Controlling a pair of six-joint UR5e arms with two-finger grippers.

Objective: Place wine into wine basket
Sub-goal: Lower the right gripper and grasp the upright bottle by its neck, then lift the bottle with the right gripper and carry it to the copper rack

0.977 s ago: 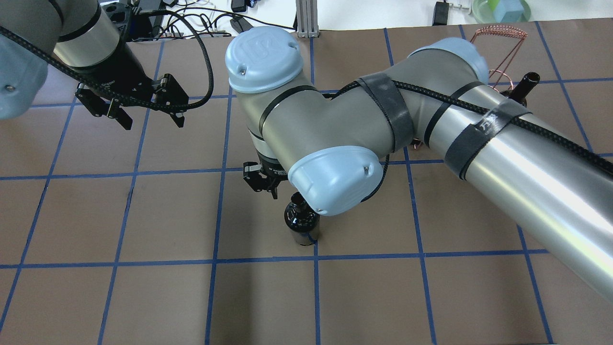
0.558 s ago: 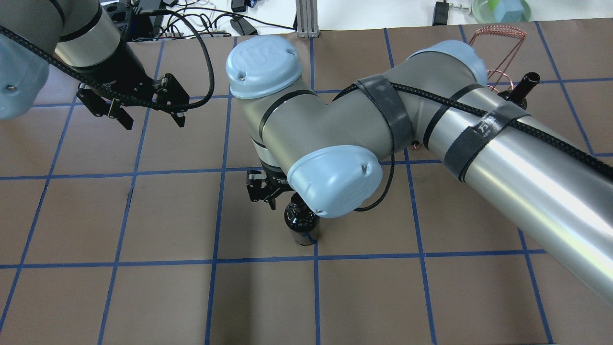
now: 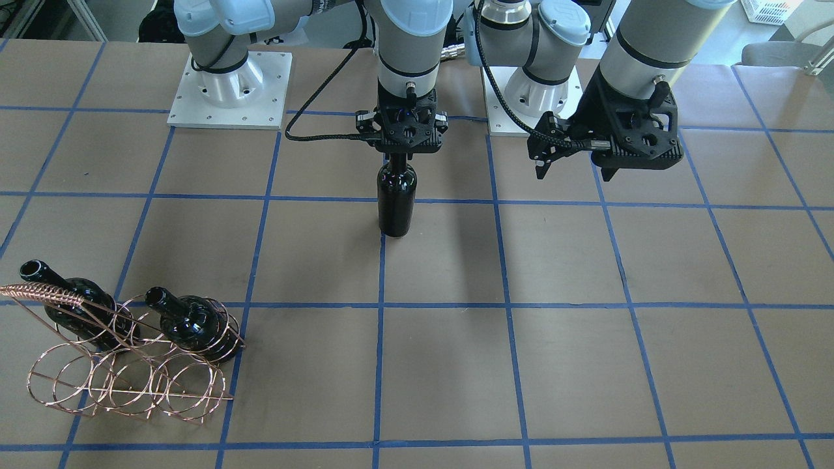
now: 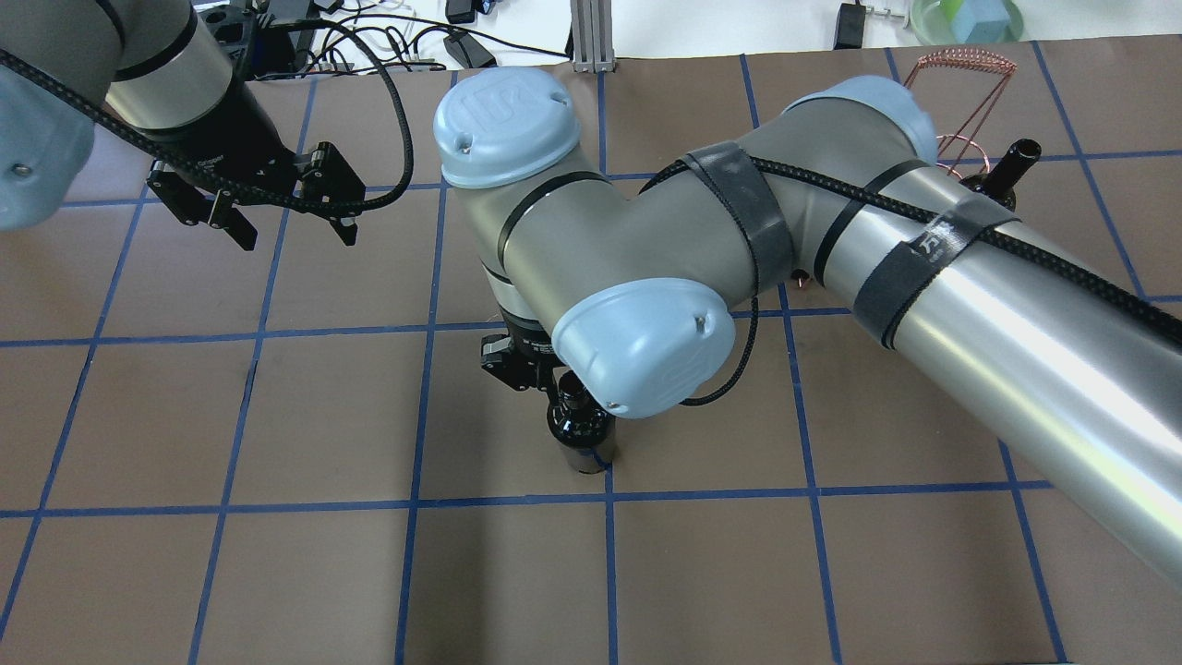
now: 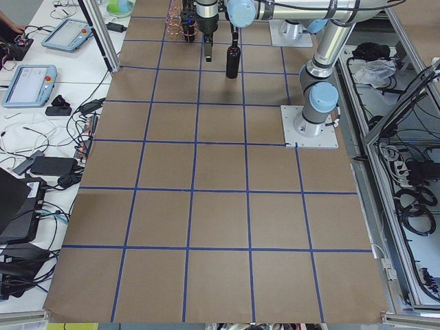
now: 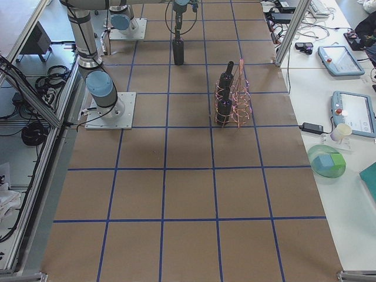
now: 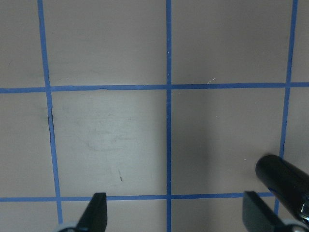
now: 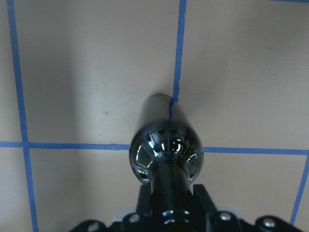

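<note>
A near-black wine bottle [image 3: 397,202] stands upright on the brown table near its middle; it also shows in the overhead view [image 4: 582,427]. My right gripper [image 3: 399,155] is over it, closing around the wine bottle's neck but not yet shut on it; in the right wrist view the fingers [image 8: 145,200] are on both sides of the neck above the shoulder [image 8: 166,142]. My left gripper [image 3: 576,172] hangs open and empty above the table, well away from the bottle. The copper wire wine basket [image 3: 124,381] stands far off on the right arm's side, holding two alike bottles [image 3: 71,306] [image 3: 195,322].
The table [image 4: 231,573] is brown paper with a blue tape grid. My right arm's elbow and forearm [image 4: 970,296] span the overhead view and hide most of the basket; only its handle [image 4: 960,63] shows. Tablets and cables lie on side benches [image 5: 41,75].
My right gripper has moved closer onto the bottle's neck. The bottle has stayed in place on the table. The left arm has not moved.
</note>
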